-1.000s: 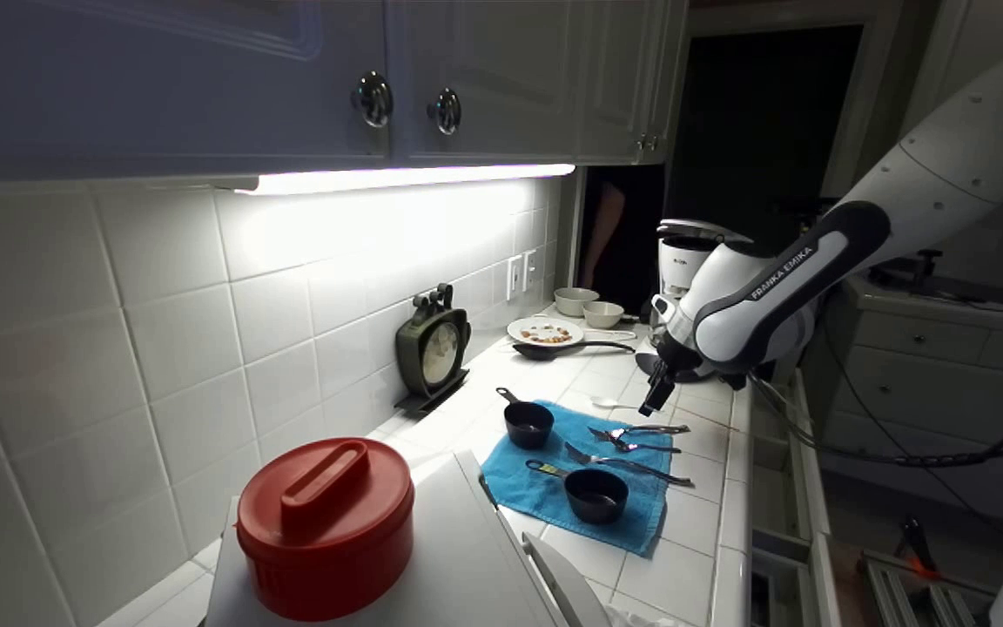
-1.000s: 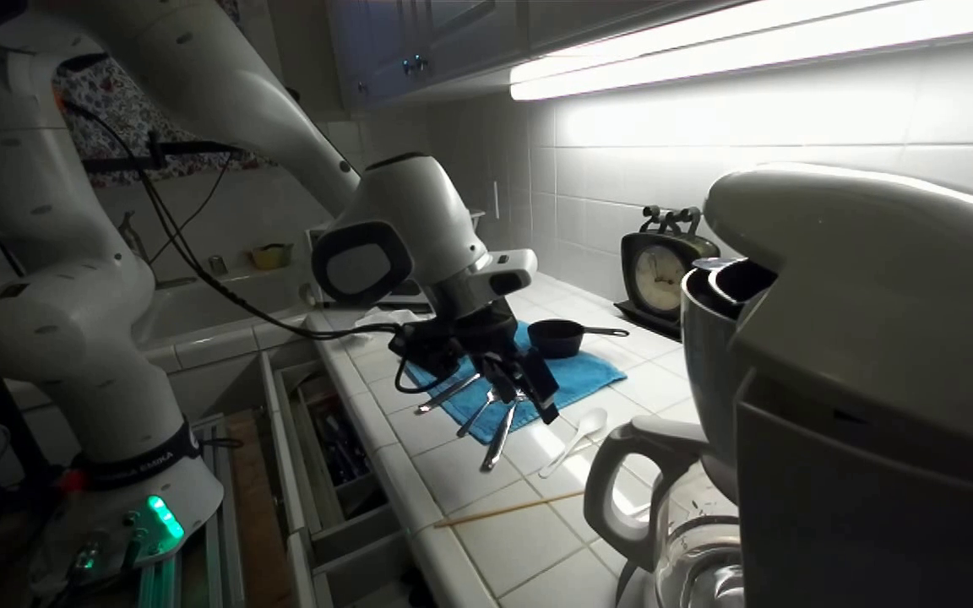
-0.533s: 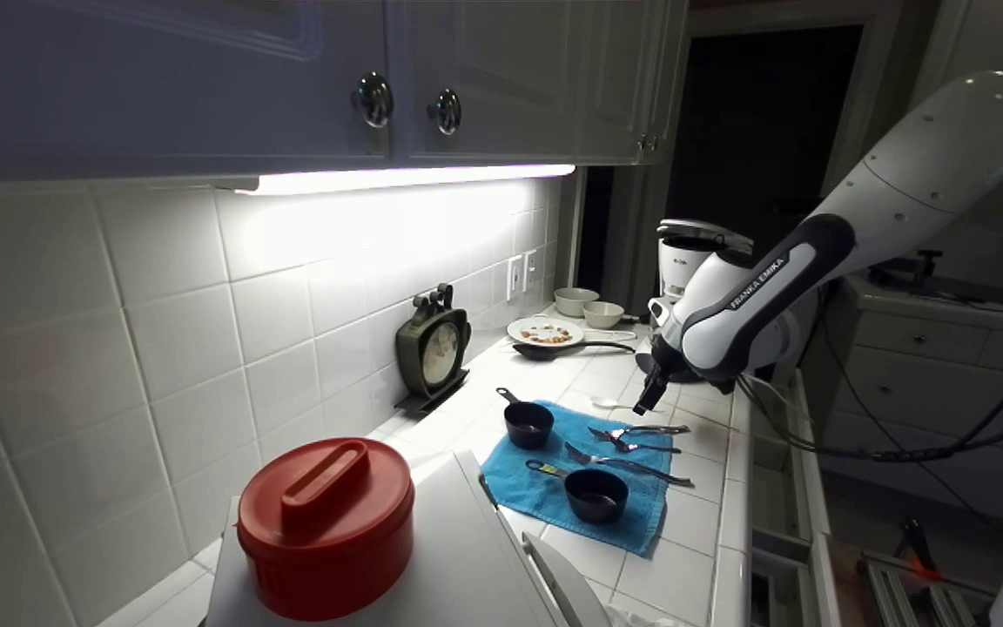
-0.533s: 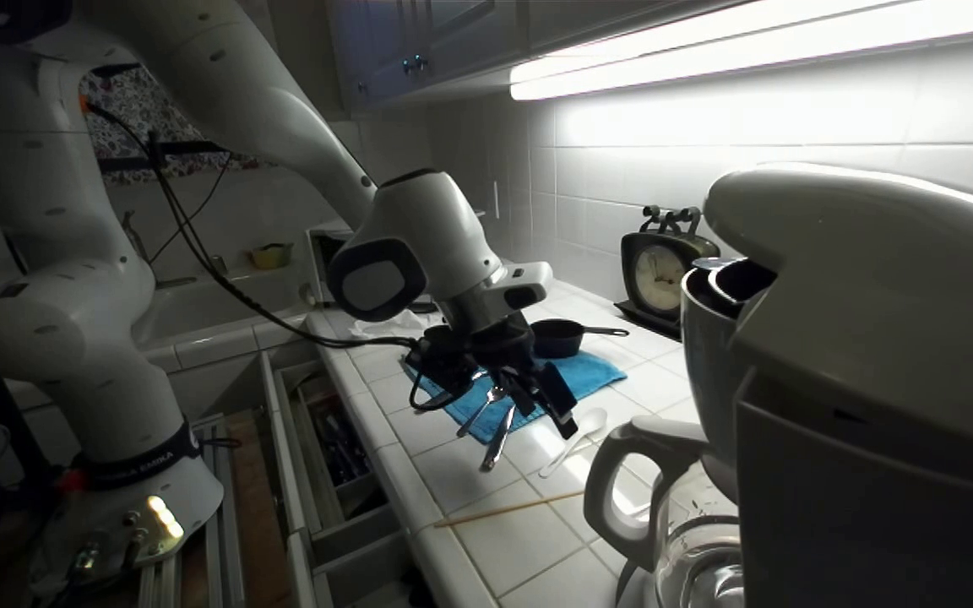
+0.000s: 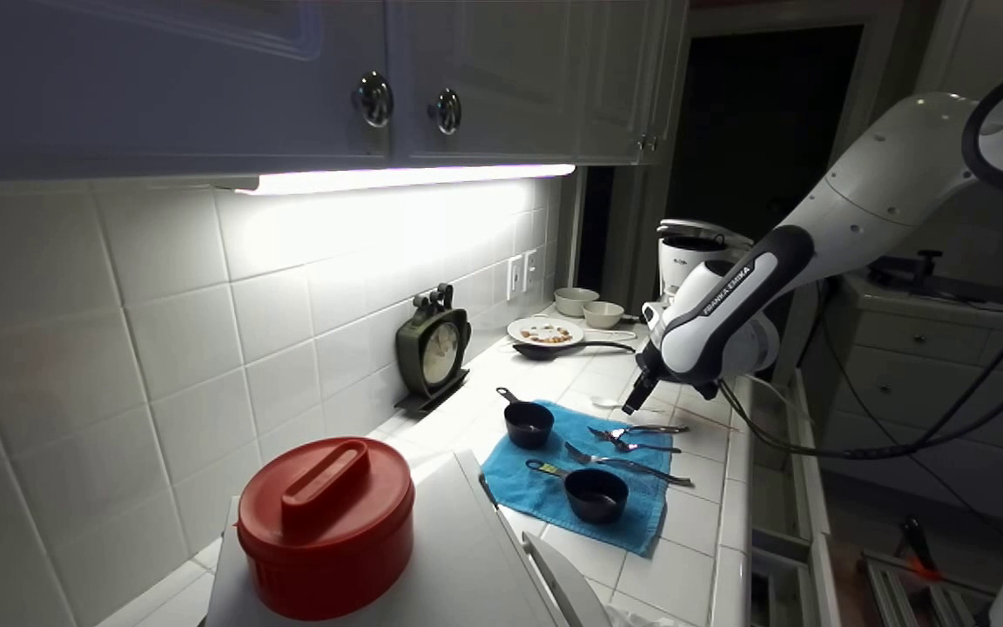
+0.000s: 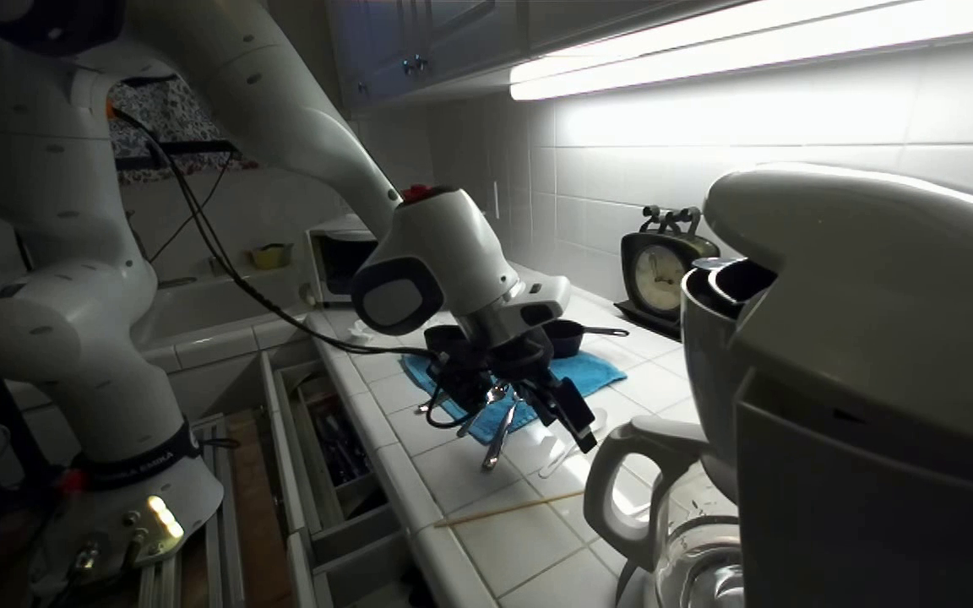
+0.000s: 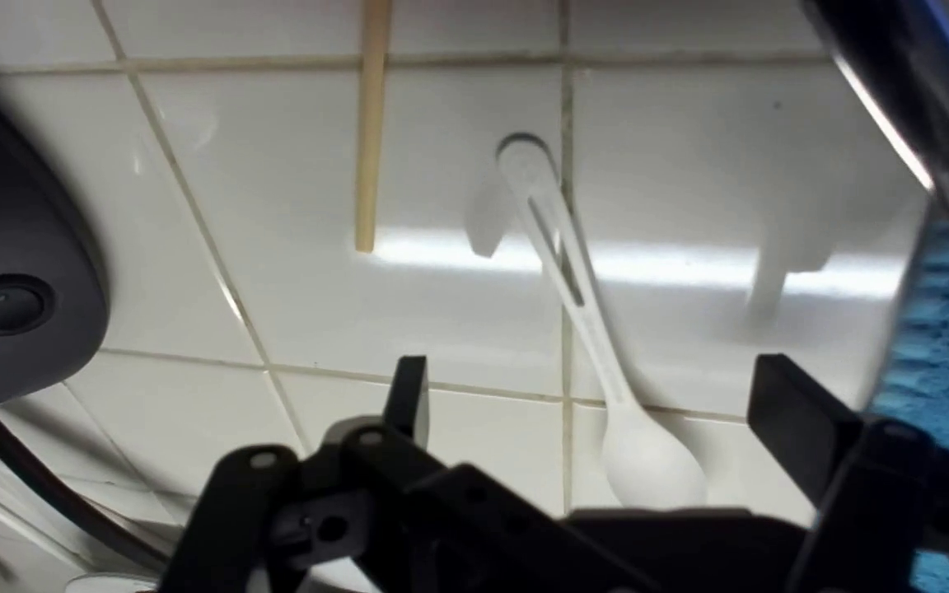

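Shifted leftward with the tool [image 7: 590,399] over the last second, as seen in an exterior view, to a place more squarely above the white spoon [image 5: 604,402], by the look of it. Spread wide at the fingers [image 7: 800,428], gripping nothing, on either side of the spoon in the wrist view. Lowered toward the tiled surface [image 5: 693,514] too, apparently without touching anything. Lying, for the spoon's part, just beyond the far edge of the blue towel [image 5: 514,483] in an exterior view, unmoved since a second ago. Taken as a judgement: better alignment with the spoon, and no grasp made yet. Next outward, no change in the wooden stick [image 7: 371,123], near the spoon without touching it. No change either in the metal cutlery [image 5: 641,470] across the right side of the towel, or in the two black pans [image 5: 595,496] on it, one near and one farther off to the left. No difference beyond that in the black ladle [image 5: 541,353] beside the white plate [image 5: 526,324], nor in the coffee maker [image 5: 683,266] to the right of both. At the far end, no longer any sight of a person's arm in the dark opening [image 5: 595,222], a change of no weight for the spoon, most likely.
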Robot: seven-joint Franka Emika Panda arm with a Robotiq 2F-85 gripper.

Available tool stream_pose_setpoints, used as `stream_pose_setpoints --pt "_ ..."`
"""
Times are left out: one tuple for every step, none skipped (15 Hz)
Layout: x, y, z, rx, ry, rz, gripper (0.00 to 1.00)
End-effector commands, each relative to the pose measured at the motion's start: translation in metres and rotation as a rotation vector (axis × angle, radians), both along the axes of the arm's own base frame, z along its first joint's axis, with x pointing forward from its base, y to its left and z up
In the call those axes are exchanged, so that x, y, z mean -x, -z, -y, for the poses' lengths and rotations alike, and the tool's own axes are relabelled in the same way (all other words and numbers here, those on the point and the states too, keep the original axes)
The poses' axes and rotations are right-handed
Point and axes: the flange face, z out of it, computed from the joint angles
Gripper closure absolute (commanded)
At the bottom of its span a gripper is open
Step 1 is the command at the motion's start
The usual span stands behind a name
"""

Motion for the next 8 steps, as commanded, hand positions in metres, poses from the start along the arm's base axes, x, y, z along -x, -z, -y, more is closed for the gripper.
stream_pose_setpoints --pt "-0.015 0.008 0.005 -0.009 0.033 0.032 0.05" --pt "-0.018 0.01 0.005 -0.014 0.035 0.034 0.23" --pt "-0.021 0.012 0.005 -0.019 0.038 0.037 0.3" --pt "-0.023 0.014 0.005 -0.025 0.04 0.038 0.32" --pt "-0.026 0.016 0.005 -0.03 0.041 0.039 0.39" --pt "-0.027 0.017 0.005 -0.034 0.039 0.04 0.47" --pt "-0.028 0.019 0.003 -0.038 0.036 0.041 0.54" --pt "-0.03 0.02 0.003 -0.041 0.034 0.042 0.58"
